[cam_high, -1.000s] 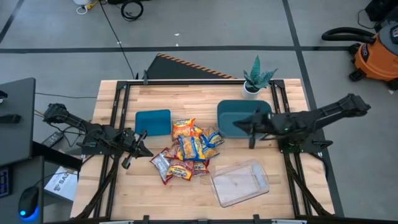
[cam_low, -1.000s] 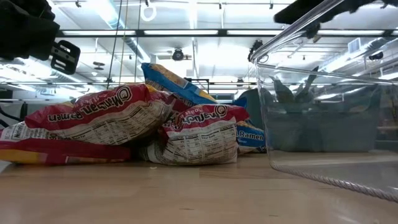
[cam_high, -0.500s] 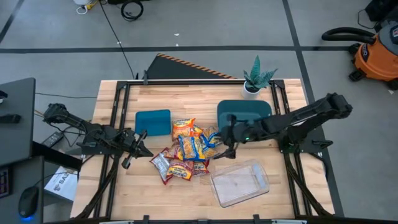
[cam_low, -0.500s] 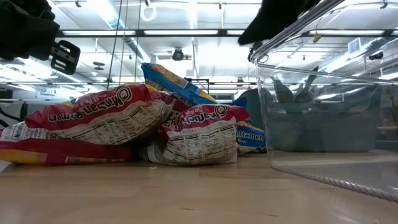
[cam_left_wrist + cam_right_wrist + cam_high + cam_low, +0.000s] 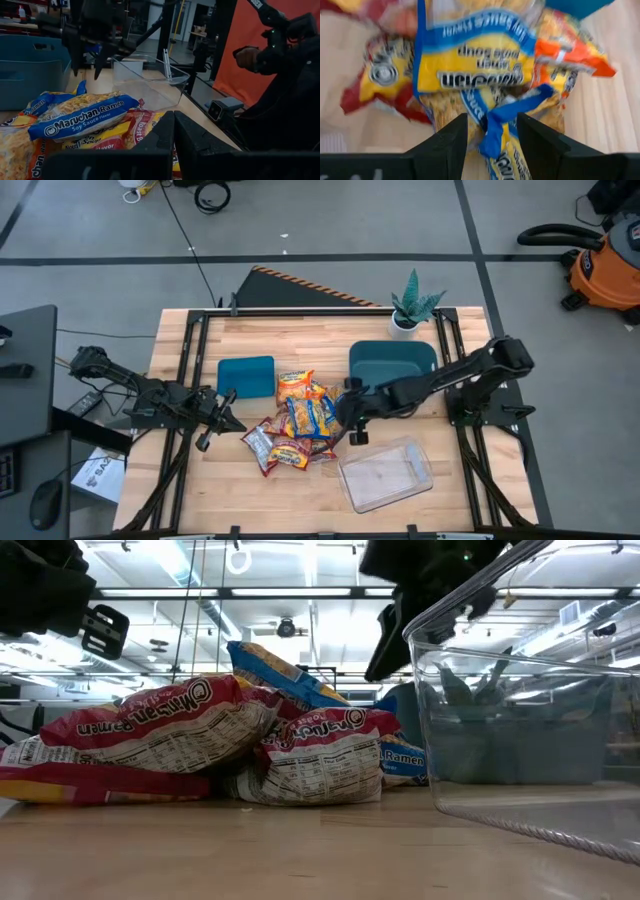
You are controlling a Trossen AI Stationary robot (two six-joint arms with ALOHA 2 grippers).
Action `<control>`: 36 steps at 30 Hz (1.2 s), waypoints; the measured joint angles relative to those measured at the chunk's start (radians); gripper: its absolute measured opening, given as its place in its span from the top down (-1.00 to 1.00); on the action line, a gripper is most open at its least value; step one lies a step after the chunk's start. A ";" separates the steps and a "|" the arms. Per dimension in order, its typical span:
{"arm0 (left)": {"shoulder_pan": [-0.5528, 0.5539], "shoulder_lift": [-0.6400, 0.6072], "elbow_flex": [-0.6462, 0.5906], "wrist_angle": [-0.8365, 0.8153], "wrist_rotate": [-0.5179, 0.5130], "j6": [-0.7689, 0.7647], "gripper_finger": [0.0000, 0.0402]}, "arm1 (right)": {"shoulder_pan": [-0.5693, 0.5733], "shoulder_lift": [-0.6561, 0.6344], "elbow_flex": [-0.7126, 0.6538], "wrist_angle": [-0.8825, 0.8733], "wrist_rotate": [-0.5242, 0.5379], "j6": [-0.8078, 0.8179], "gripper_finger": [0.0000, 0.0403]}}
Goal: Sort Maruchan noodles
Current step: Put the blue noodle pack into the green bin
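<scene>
From above, the Maruchan noodles (image 5: 303, 425) lie heaped mid-table (image 5: 250, 490), between a teal bin (image 5: 246, 377) and a clear tray (image 5: 385, 474). The right end effector (image 5: 352, 420) hovers at the heap's right edge; the left end effector (image 5: 212, 427) waits, apparently closed and empty, left of it. At table level, the packets overlap loosely. The right wrist camera shows parted, empty fingers (image 5: 445, 147) straddling a blue-and-yellow packet (image 5: 475, 60). Because the packets overlap, closing could pinch two, or the slick wrapper could slip.
</scene>
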 joint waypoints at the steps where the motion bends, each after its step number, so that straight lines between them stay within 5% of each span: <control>1: 0.000 0.000 0.000 0.000 0.000 0.000 0.93 | 0.000 0.016 0.015 -0.015 -0.001 -0.001 0.14; 11: 0.000 0.000 0.000 0.001 0.000 0.000 0.93 | -0.004 0.132 0.068 -0.102 0.028 -0.051 0.35; 21: 0.000 0.000 0.000 0.001 0.000 0.000 0.93 | -0.012 0.124 0.068 -0.109 0.031 -0.058 0.95; 31: 0.000 0.000 0.000 0.008 0.000 0.000 0.93 | -0.011 0.105 0.159 -0.164 0.123 -0.083 0.97; 36: 0.000 0.000 0.000 0.008 0.000 0.000 0.93 | -0.007 0.099 0.239 -0.214 0.266 -0.105 0.94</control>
